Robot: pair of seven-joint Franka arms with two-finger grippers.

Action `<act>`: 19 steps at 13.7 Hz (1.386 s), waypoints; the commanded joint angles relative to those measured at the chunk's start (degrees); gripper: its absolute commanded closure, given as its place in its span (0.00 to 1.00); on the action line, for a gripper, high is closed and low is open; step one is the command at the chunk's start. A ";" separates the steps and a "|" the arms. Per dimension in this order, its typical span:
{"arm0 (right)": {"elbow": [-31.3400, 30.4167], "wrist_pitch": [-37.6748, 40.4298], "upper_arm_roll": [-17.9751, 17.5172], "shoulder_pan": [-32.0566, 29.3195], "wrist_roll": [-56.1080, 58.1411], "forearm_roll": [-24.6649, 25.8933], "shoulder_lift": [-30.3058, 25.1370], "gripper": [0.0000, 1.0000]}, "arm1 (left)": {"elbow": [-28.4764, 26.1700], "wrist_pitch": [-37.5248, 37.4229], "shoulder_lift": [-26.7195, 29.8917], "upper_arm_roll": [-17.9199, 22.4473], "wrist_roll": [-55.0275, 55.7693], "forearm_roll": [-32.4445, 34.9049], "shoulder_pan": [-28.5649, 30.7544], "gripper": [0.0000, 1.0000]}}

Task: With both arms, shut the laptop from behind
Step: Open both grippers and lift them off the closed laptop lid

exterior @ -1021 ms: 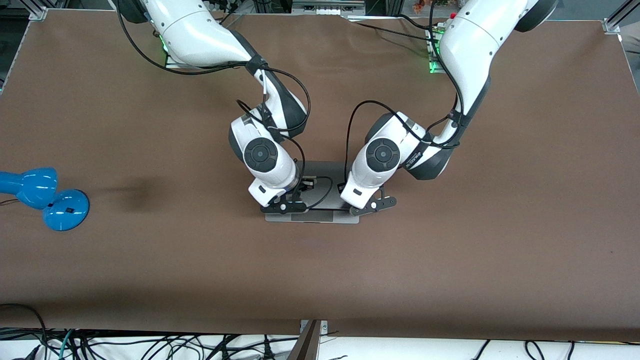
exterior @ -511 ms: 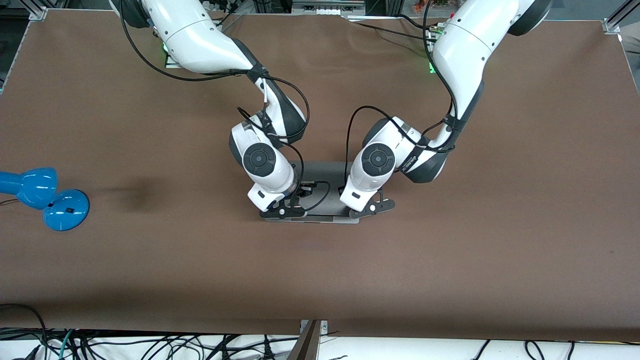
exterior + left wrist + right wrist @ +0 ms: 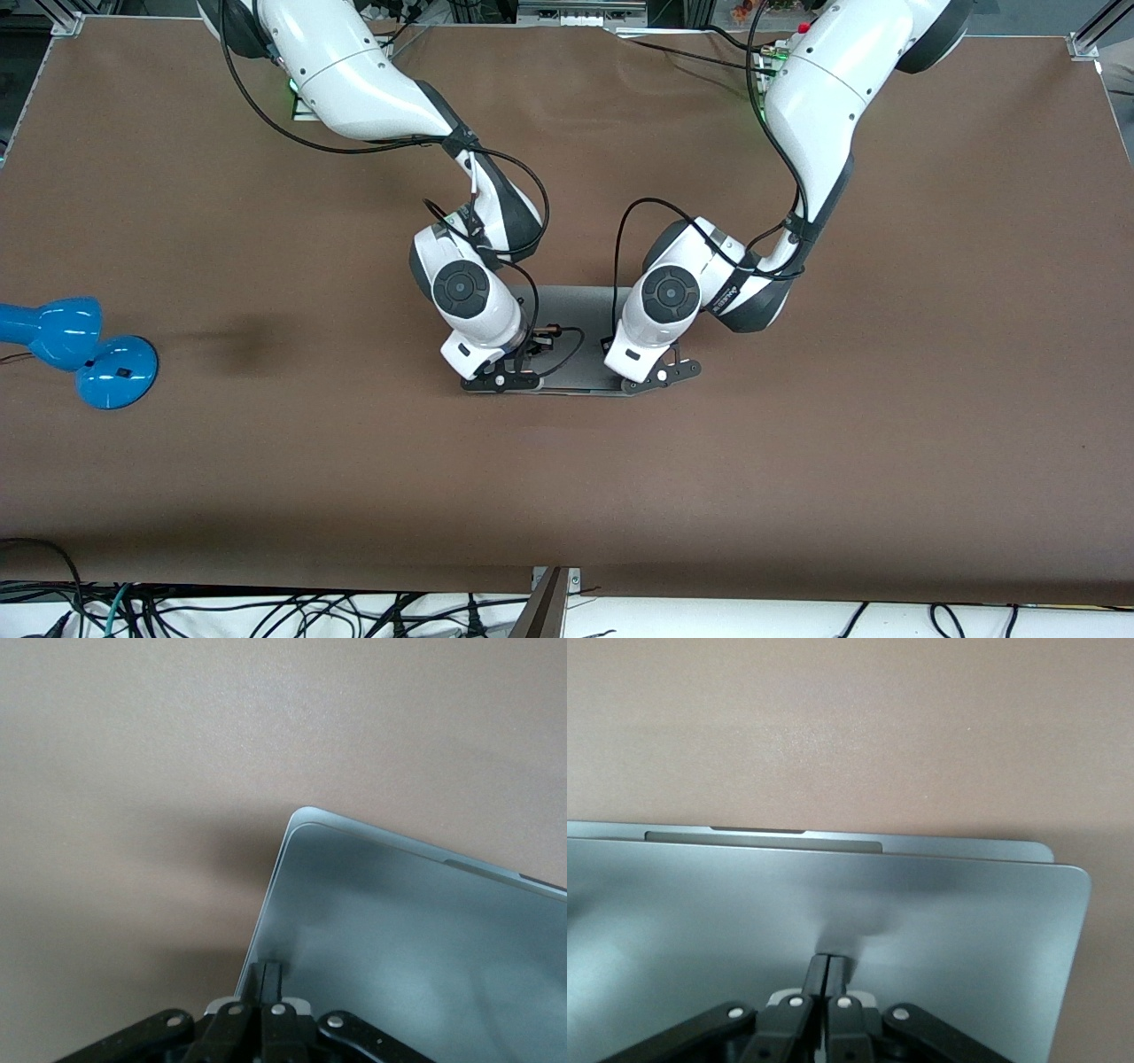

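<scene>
Here both closed grippers' fingers (image 3: 266,979) (image 3: 824,974) press the laptop (image 3: 580,306) lid.

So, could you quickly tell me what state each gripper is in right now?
Left gripper: shut, fingertips on the laptop lid, holding nothing.
Right gripper: shut, fingertips on the lid too, holding nothing.

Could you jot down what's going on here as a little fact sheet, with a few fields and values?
Laptop: silver-grey, mid-table, lid almost down on its base, thin gap at the edge
Left gripper: fingers shut, tips pressing on the lid near a corner
Right gripper: fingers shut, tips pressing on the lid
Arms: both reach over the laptop from the hinge end
Table: brown
Blue lamp: lying near the table edge at the right arm's end
</scene>
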State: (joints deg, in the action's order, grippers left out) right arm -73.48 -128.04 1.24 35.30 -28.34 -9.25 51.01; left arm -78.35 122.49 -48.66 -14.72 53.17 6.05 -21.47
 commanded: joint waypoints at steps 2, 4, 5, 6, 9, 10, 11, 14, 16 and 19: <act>0.53 -3.09 -0.19 -0.32 0.83 1.34 2.24 0.94 | 3.82 -0.50 -2.84 0.75 1.67 1.59 -1.29 1.00; 0.53 -3.10 -0.19 -0.32 0.92 1.87 2.43 0.94 | 4.34 -0.50 -3.54 0.92 1.76 1.59 -1.73 1.00; 0.53 -3.10 -0.10 -0.41 1.01 1.87 2.43 0.94 | 4.52 -0.50 -3.72 1.01 1.76 1.59 -1.82 1.00; 0.53 -3.10 0.07 -0.41 1.01 1.87 2.43 0.94 | 4.61 -0.50 -3.81 1.36 1.76 1.59 -2.08 1.00; 0.53 -3.10 0.16 -0.41 1.09 1.87 2.43 0.94 | 4.96 0.55 -4.86 2.59 2.11 1.59 -3.04 1.00; 0.53 -3.01 0.16 -0.41 1.09 1.78 2.34 0.94 | 4.96 0.64 -4.95 2.59 2.20 1.59 -3.22 1.00; 0.53 -2.66 0.25 -0.49 1.09 1.69 2.25 0.94 | 4.96 0.64 -4.95 2.68 2.20 1.59 -3.22 1.00; 0.62 -2.57 0.25 -0.67 1.01 1.61 2.16 0.72 | 4.96 0.64 -4.95 2.68 2.29 1.59 -3.22 1.00; 0.97 -2.48 0.34 -0.58 0.83 1.61 1.99 0.41 | 4.96 0.64 -4.86 2.68 2.29 1.59 -3.14 1.00; 2.11 -1.87 2.44 -0.32 1.01 1.78 1.72 0.01 | 4.96 0.64 -4.69 2.68 2.29 1.59 -3.14 1.00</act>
State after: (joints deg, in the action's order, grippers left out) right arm -72.54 -130.78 2.43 34.93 -28.11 -8.17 53.04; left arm -75.80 123.11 -52.05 -12.84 54.19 6.05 -23.55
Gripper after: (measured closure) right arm 0.458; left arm 0.991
